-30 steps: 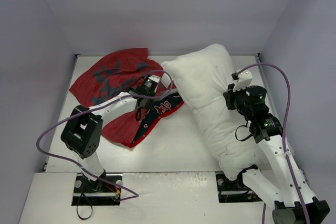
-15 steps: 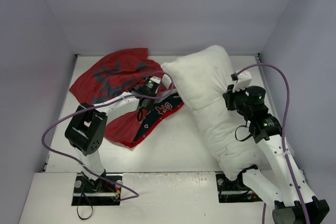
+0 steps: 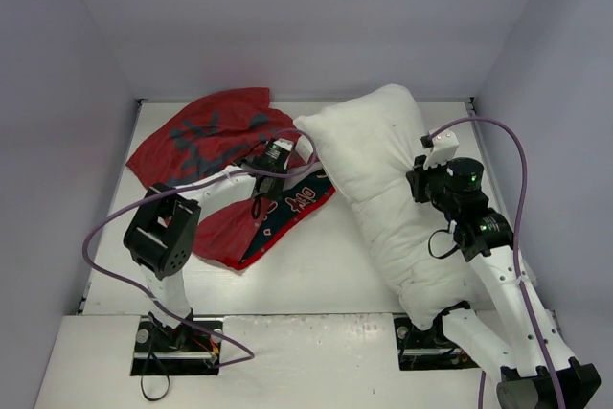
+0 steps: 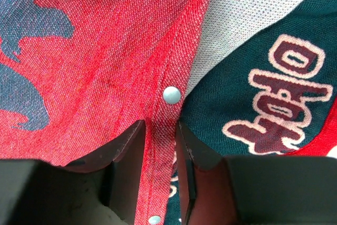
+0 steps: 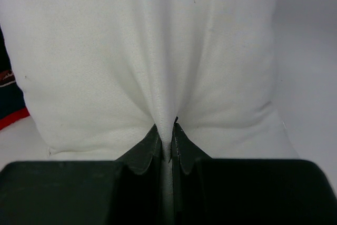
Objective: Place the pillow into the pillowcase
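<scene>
Left tool (image 4: pixel 159 130) is down on the pillowcase (image 3: pixel 206 141), jaws narrowly parted, and the red hem with its silver snap (image 4: pixel 171 95) runs straight between the fingers. It looks loose there, not pinched. The pillowcase lies crumpled toward ten o'clock on the surface (image 3: pixel 316 265), with one flap turned over to show dark teal lettering. Over at the right, the right tool (image 5: pixel 166 130) is clamped tight on a fold of the pillow (image 3: pixel 383 179). That big white pillow stretches from one o'clock down to five, outside the pillowcase, their near edges touching.
</scene>
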